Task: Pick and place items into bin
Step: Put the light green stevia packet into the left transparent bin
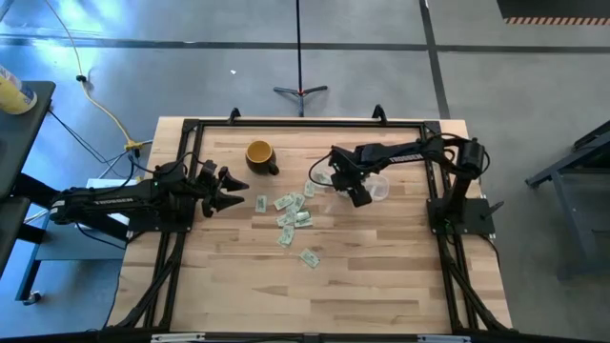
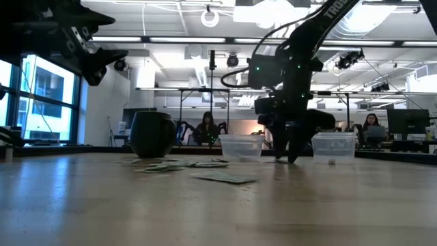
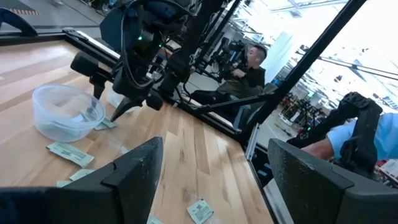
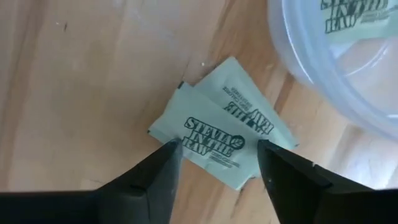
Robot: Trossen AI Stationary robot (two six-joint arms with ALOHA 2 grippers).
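The bin (image 4: 348, 68) is cut off by the right wrist view's edge. In the high view, the slips (image 1: 291, 217) are too small to read, and the right claw (image 1: 358, 198) hides any beneath it.

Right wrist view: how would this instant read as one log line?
right gripper: fingers open, straddling two overlapping Stevia packets | clear bowl: beside them, one packet inside | left gripper: open, waiting left of mug

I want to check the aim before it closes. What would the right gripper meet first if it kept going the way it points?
Most likely the pale-green packets on the table beside the clear bowl: the right gripper straddles the top one's edge.
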